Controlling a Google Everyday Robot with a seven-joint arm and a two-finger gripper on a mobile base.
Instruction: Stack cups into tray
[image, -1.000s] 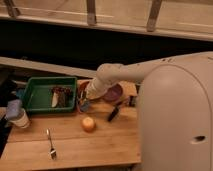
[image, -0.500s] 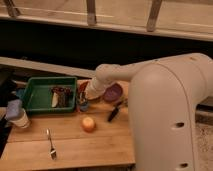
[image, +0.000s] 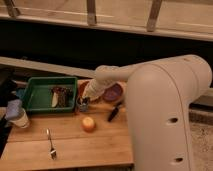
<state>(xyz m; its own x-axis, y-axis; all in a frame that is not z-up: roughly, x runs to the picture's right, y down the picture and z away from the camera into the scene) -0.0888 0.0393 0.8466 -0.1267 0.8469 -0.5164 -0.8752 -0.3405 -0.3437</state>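
The green tray (image: 35, 94) lies at the table's left. Inside it, near its right wall, stands a dark shiny cup (image: 61, 94) beside a pale object (image: 54, 100). A small blue cup (image: 83, 106) sits on the wood just outside the tray's right wall. My gripper (image: 84, 101) hangs right over that blue cup, at the end of the white arm reaching in from the right. Whether it touches the cup is hidden by the arm.
A red bowl (image: 83, 88) and a purple bowl (image: 114, 92) sit behind the gripper. An orange (image: 88, 124), a black utensil (image: 114, 112) and a fork (image: 51, 144) lie on the table. A white container (image: 18, 118) stands at the left edge.
The arm's big white housing has swung further into view on the right. The gripper has stayed by the tray's right wall, over the blue cup.
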